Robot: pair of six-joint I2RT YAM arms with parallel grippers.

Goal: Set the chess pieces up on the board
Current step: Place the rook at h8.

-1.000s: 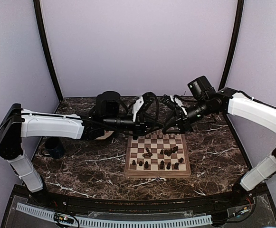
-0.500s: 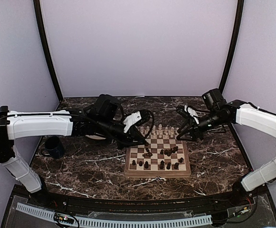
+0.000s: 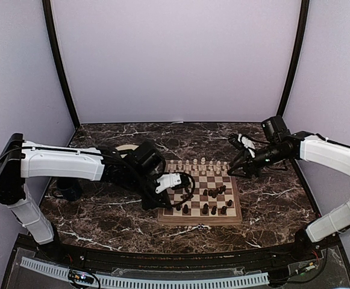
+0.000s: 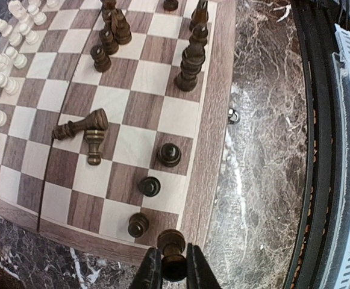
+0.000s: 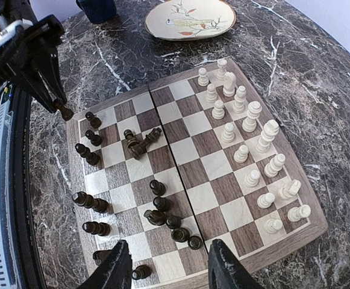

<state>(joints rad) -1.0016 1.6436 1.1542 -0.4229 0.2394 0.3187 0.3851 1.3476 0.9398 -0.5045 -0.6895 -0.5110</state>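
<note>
A: Light?
B: Soft, even, from overhead. Walls bright, table dark w/ faint sheen. Shadows weak, thin one along board near edge.
A: Sharpness?
B: Top cam low-res, a bit soft. Wrist cams crisp mid-frame; fisheye bends board border twd pic edges.

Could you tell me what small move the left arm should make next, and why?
Probably shift the left gripper slightly inward and lower its dark piece onto a free square near the corner: it hangs gripped over the border of the board, beside three standing dark pawns.

Chess pieces on checkered board
</note>
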